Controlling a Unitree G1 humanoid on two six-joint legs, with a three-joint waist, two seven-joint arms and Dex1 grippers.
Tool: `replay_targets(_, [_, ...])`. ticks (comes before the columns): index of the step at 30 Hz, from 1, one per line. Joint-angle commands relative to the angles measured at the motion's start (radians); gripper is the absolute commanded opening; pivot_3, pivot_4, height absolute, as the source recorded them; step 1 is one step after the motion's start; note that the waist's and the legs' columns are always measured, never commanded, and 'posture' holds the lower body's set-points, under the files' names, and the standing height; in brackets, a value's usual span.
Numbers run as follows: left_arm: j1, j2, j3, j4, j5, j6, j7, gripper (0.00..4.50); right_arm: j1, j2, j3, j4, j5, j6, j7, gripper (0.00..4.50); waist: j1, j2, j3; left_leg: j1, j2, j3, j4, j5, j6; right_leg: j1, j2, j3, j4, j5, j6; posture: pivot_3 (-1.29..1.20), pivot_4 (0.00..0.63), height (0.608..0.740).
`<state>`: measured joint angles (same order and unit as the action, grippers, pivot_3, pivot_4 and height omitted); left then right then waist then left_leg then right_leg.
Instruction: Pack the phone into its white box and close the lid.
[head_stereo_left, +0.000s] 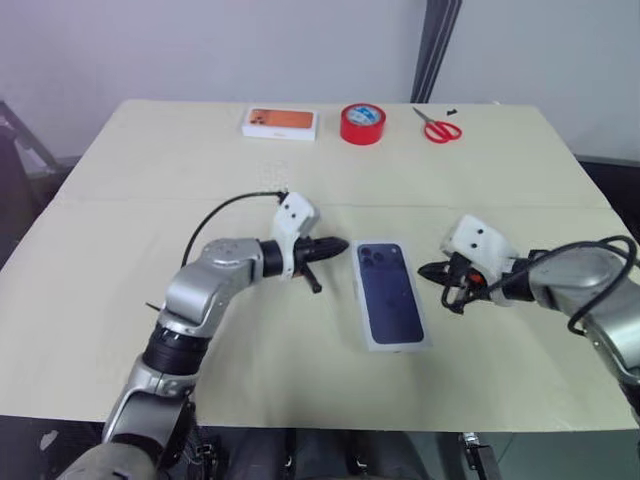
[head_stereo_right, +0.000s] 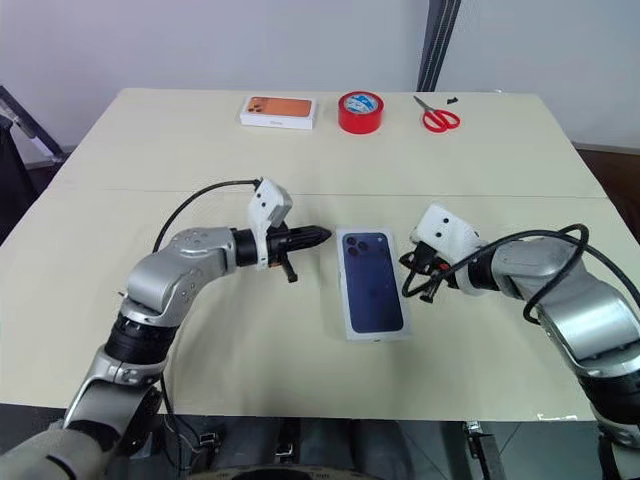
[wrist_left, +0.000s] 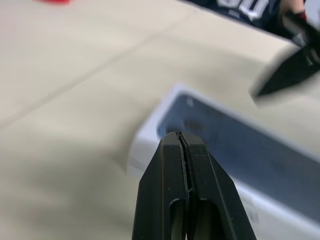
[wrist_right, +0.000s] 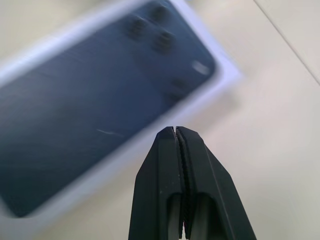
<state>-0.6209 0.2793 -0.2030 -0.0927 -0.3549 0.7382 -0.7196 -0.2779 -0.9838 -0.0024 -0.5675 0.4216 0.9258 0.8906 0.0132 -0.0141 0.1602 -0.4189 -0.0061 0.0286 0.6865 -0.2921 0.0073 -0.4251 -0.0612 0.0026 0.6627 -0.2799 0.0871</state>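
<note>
Table (head_stereo_left: 150, 200): lid (head_stereo_left: 390, 293) lies between both closed jaws, untouched.

The lid (head_stereo_left: 391, 294) is showing white cardboard edges and a dark blue printed top with a soft sheen. The surface (head_stereo_left: 150, 190) is looking matt, pale and papery, with a crease running across it. Both claws, left claw (wrist_left: 181, 135) and right claw (wrist_right: 175, 130), are showing smooth black plastic fingers. The red tape roll (head_stereo_left: 362, 123) is gleaming glossy.
</note>
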Motion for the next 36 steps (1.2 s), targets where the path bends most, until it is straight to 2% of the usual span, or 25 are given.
replay_targets(1, [-0.054,-0.031,-0.067,0.099,0.072,-0.045,0.023,0.04,0.041,-0.020,-0.042,-0.091,0.068,-0.002,0.041,0.06,0.000,0.000,0.000,0.000,0.000,0.000,0.000,0.000,0.000,0.000,0.000,0.000,0.000,0.000,0.000,0.00,0.150,0.725])
replay_targets(4, [-0.086,-0.047,-0.130,0.200,0.137,-0.058,0.026,0.04,0.085,-0.023,0.012,-0.119,0.038,0.001,0.006,0.06,-0.002,0.000,0.000,0.000,0.000,0.000,0.000,0.000,0.000,0.000,0.000,0.000,0.000,0.000,0.000,0.00,0.150,0.725])
replay_targets(9, [-0.103,-0.066,-0.160,0.282,0.179,-0.040,0.030,0.04,0.105,-0.007,0.094,-0.100,-0.024,0.021,-0.083,0.06,-0.003,0.000,-0.001,0.001,0.000,0.000,0.000,0.000,0.000,0.001,0.001,0.000,0.000,0.000,0.000,0.00,0.150,0.725])
replay_targets(17, [-0.069,-0.062,-0.141,0.264,0.184,-0.040,0.029,0.04,0.118,-0.011,0.121,-0.094,-0.035,0.028,-0.108,0.06,-0.004,-0.001,-0.002,0.013,0.000,0.000,-0.001,-0.001,0.001,0.013,0.001,0.000,-0.002,-0.001,0.002,0.00,0.150,0.725])
replay_targets(20, [-0.036,-0.040,-0.005,0.155,0.118,-0.083,0.047,0.04,0.104,-0.002,0.044,-0.083,-0.010,-0.040,-0.081,0.06,-0.007,-0.001,-0.002,0.013,0.000,0.000,-0.001,-0.001,0.002,0.014,0.000,0.000,-0.003,-0.002,0.002,0.00,0.150,0.725])
replay_targets(24, [0.038,0.037,0.127,-0.012,0.060,-0.086,0.046,0.04,0.033,0.073,-0.057,0.036,-0.014,-0.136,-0.122,0.06,-0.014,-0.001,-0.001,0.011,0.001,0.000,-0.001,-0.001,0.001,0.011,0.000,0.001,-0.001,-0.002,0.002,0.00,0.150,0.725])
replay_targets(27, [0.146,0.129,0.256,-0.147,0.003,-0.070,0.034,0.04,-0.030,0.120,-0.100,0.175,-0.039,-0.207,-0.156,0.06,-0.018,-0.001,-0.001,0.011,0.001,0.000,-0.002,-0.001,0.000,0.011,-0.001,0.001,-0.001,-0.002,0.002,0.00,0.150,0.725])
replay_targets(31, [0.294,0.239,0.384,-0.270,-0.042,-0.049,0.032,0.04,-0.103,0.147,-0.145,0.355,-0.013,-0.268,-0.117,0.06,-0.024,-0.001,-0.001,0.011,0.001,0.000,-0.002,0.000,0.000,0.011,-0.001,0.001,-0.001,-0.002,0.002,0.00,0.150,0.725])
replay_targets(36, [0.484,0.296,0.513,-0.364,-0.076,-0.033,0.069,0.04,-0.178,0.168,-0.160,0.567,0.003,-0.340,-0.031,0.06,-0.023,-0.001,-0.001,0.011,0.001,0.000,-0.002,-0.001,0.000,0.012,-0.002,0.001,-0.002,-0.002,0.002,0.00,0.150,0.725])
